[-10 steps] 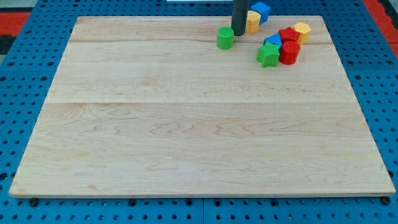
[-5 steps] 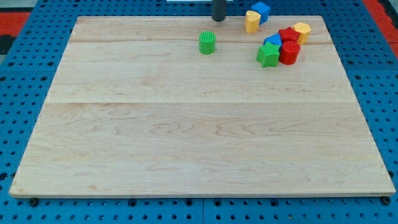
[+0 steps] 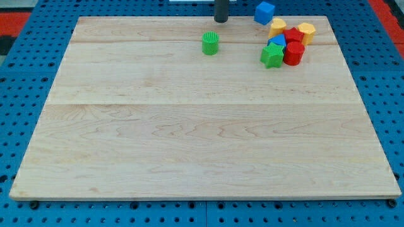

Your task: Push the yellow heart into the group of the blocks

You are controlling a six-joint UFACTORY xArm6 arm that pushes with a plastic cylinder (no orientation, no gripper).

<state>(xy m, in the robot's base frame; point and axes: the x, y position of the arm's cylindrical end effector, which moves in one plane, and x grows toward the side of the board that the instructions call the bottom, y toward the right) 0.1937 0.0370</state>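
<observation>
Pale wooden board on blue perforated table top, red corners.

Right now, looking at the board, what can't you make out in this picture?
- My tool: the camera view's top edge cuts off the rod above its tip.
- Small blue block in the cluster: partly hidden behind the green star, so its full shape is unclear.
- Rear red block: partly covered by the red cylinder; shape unclear.

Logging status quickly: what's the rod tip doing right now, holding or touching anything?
My tip: holds nothing, touches no block; it sits at the view's top, up-right of the green cylinder.
</observation>
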